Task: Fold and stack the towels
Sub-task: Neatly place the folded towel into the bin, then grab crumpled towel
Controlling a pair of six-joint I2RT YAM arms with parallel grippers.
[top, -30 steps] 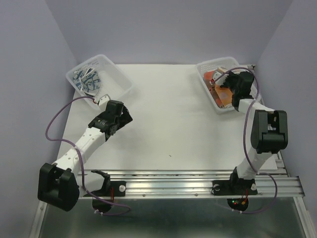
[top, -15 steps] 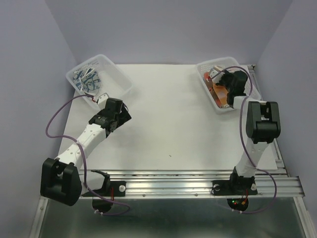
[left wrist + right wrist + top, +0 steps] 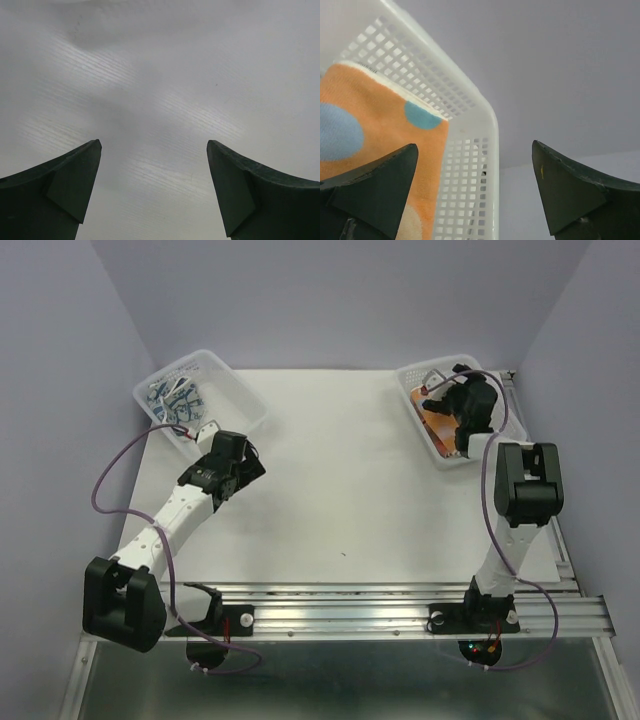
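My right end effector (image 3: 475, 146), spread apart over the orange towel (image 3: 382, 95), should lift away.

A flat white table (image 3: 340, 500) fills the middle, with a ribbed metal rail (image 3: 380, 605) running along its near edge, where both arm bases sit side by side. At the far left corner stands a clear plastic basket (image 3: 240, 400), and blue-and-white patterned towels (image 3: 175, 400) lie inside it, toward its left end. At the far right corner stands a white lattice-walled plastic basket (image 3: 428, 368), with an orange towel with pale dots (image 3: 442, 426) lying flat in it. The left gripper (image 3: 248, 470) is over bare table just beside the left basket's near wall. The right gripper (image 3: 462, 405) is over the right basket, above the towel, which lies to the left of the basket's corner in the wrist view.
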